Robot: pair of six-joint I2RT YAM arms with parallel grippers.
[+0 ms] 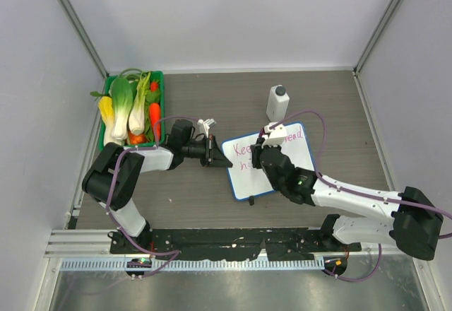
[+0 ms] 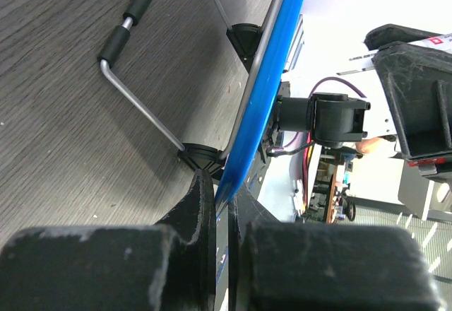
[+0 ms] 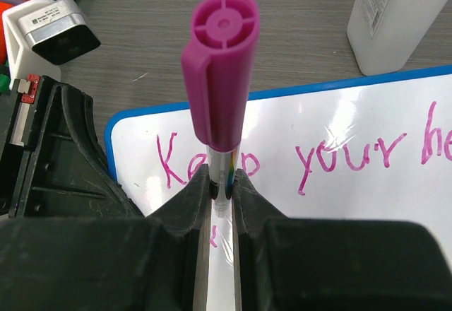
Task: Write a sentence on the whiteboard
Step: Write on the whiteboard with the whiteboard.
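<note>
The whiteboard (image 1: 300,154) lies tilted on the table, white with a blue rim (image 2: 265,78). Pink words on it read "Keep your he..." (image 3: 349,157), with a second line begun below. My left gripper (image 1: 214,153) is shut on the board's left edge; in the left wrist view its jaws (image 2: 224,205) pinch the blue rim. My right gripper (image 1: 267,154) is over the board, shut on a marker (image 3: 220,78) with a magenta cap on its upper end. The marker's tip is hidden below the fingers.
A white bottle (image 1: 277,103) with a dark cap stands just behind the board. A green basket (image 1: 159,106) of toy vegetables sits at the far left. The board's wire stand (image 2: 134,106) rests on the table behind it.
</note>
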